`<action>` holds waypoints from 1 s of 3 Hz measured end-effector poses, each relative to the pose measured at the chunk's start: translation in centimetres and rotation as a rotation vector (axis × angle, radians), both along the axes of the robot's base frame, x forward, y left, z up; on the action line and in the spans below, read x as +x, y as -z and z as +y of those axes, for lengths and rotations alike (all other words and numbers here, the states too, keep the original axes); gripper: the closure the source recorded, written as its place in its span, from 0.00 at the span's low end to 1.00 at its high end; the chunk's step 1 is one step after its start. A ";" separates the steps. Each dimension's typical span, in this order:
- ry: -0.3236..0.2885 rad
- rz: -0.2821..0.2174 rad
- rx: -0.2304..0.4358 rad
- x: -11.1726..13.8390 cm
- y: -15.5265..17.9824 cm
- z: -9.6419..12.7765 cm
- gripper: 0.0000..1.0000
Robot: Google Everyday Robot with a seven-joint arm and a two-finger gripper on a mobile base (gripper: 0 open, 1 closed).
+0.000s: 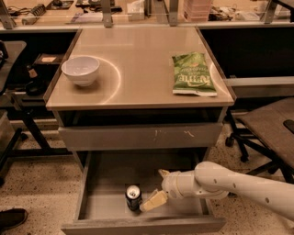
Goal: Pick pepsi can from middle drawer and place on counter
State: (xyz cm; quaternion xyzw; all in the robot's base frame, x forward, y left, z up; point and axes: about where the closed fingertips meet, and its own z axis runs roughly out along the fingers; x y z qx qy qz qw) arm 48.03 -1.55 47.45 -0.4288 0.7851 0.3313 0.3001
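The pepsi can (133,198) stands upright on the grey floor of the open middle drawer (108,181), near its front. My gripper (157,188) is inside the drawer just right of the can and is open. One pale finger (154,201) lies close beside the can and the other sits further back. The can is not held. The tan counter (138,55) is above.
A white bowl (81,69) sits at the counter's left and a green chip bag (193,74) at its right. A shut drawer front with white scuffs (138,136) overhangs the open drawer. An office chair (271,128) stands to the right. A cluttered workbench (138,9) runs behind.
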 end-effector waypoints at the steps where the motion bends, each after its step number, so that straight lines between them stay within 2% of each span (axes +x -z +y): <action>1: -0.001 -0.004 -0.007 -0.2 0.7 0.6 0.00; 3: -0.008 -0.045 0.000 0.5 1.9 2.2 0.00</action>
